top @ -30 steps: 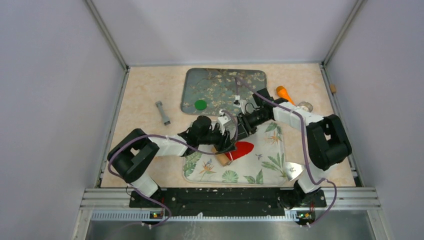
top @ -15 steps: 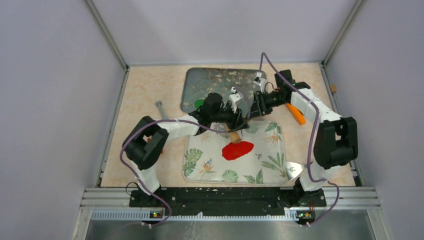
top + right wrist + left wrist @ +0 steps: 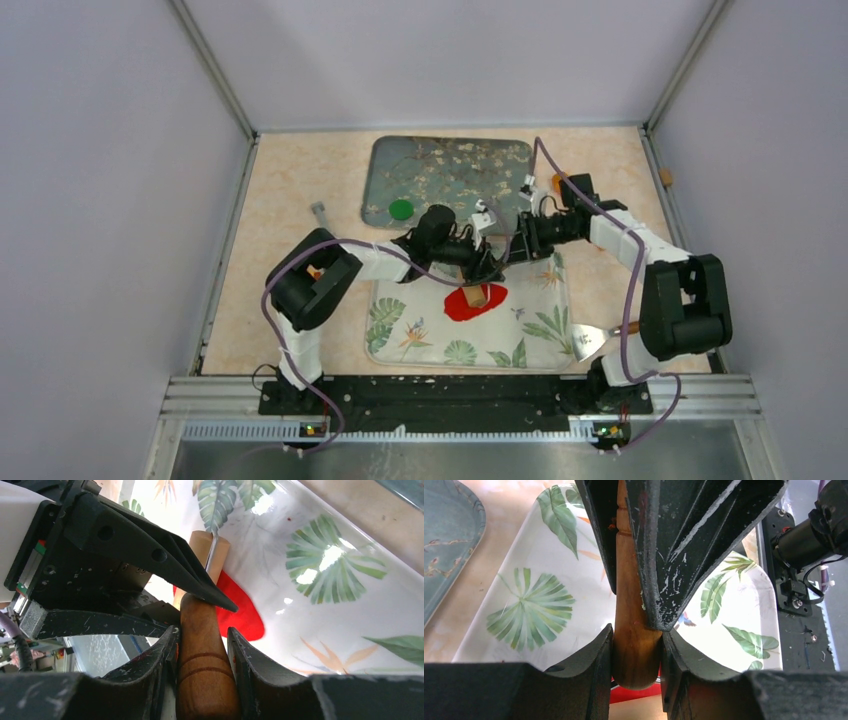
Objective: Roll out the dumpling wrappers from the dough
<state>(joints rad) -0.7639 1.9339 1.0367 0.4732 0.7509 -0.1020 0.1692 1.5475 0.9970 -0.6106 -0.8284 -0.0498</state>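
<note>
A wooden rolling pin (image 3: 480, 294) is held by both grippers over a flattened red dough sheet (image 3: 468, 306) on the leaf-patterned tray (image 3: 530, 335). My left gripper (image 3: 489, 270) is shut on the pin (image 3: 634, 630) near its low end. My right gripper (image 3: 519, 243) is shut on the pin's other end (image 3: 202, 665). The pin's tip is over the red dough's (image 3: 245, 612) middle. A small round green wrapper (image 3: 401, 209) lies on the dark floral tray (image 3: 450, 165). No red round wrapper shows.
An orange tool (image 3: 561, 182) lies behind the right arm. A grey tool (image 3: 319, 210) lies left of the dark tray, partly hidden by the left arm. A metal scraper (image 3: 591, 341) sits at the leaf tray's right front corner. Walls close in the table.
Both grippers with the pin came forward from the tray's far edge onto the red dough. A second ago the pin was further front and left.
</note>
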